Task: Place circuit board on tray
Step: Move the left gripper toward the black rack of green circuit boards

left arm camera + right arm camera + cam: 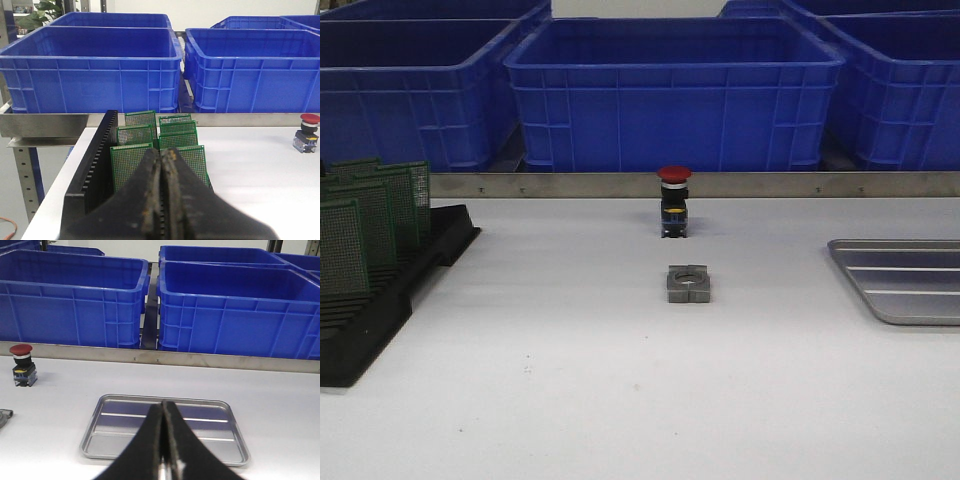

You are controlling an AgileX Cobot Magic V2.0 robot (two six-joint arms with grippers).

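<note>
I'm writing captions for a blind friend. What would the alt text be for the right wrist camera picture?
An empty silver metal tray lies on a white table, seen past the closed black right gripper at the bottom. A red push button stands off to one side, and large blue plastic bins line the back.

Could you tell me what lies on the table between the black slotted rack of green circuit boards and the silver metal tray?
In the front view, a small grey metal block and a red-capped push button behind it; otherwise bare white table.

On the worktop (570, 400), boards (360, 225) stand in the rack (380, 310) at left; the tray (905, 280) lies right. Button (674, 200) behind nut (688, 283) mid-worktop, bins (670, 95) behind all.
</note>
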